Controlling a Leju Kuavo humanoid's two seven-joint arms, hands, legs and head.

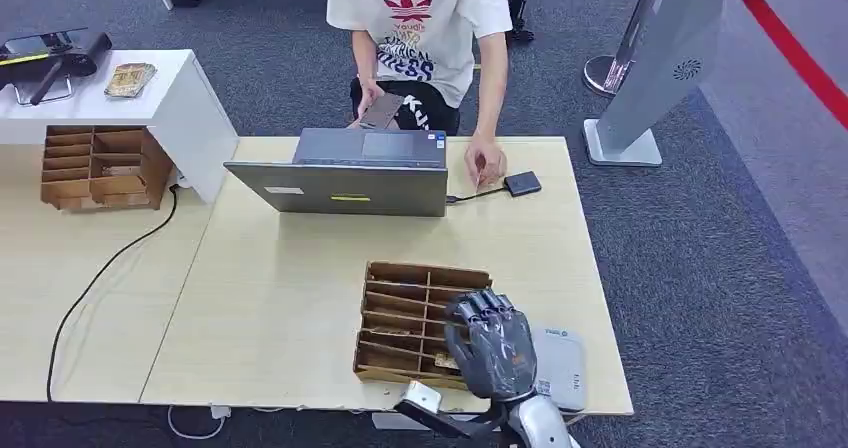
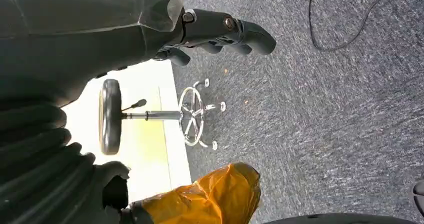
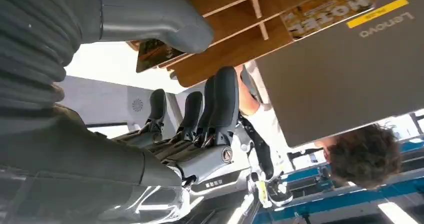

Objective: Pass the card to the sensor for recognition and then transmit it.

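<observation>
- A card (image 3: 327, 11) with yellow print is lying in a slot of the wooden rack (image 1: 405, 318) at lower centre of the head view; in the right wrist view it is showing near the top right, beside the laptop's lid.
- A second, darker card (image 3: 155, 54) is sitting in another slot, just beside the thumb in the right wrist view.
- The right hand (image 1: 492, 343) is hovering at the rack's right edge, fingers upright, gripping nothing.
- A grey sensor (image 1: 562, 366) is lying flat on the table (image 1: 280, 298), just right of the hand and partly behind it.
- The laptop (image 1: 350, 173) is standing open at upper centre, lid towards the camera.
- A person (image 1: 420, 28) is sitting behind it, one hand resting beside a small black box (image 1: 522, 183) cabled to the laptop.
- A second rack (image 1: 100, 166) is standing at the left.
- The left hand (image 2: 220, 31) is hanging over grey carpet, fingers loosely curled and holding nothing, with a stool (image 2: 150, 115) beyond it.
</observation>
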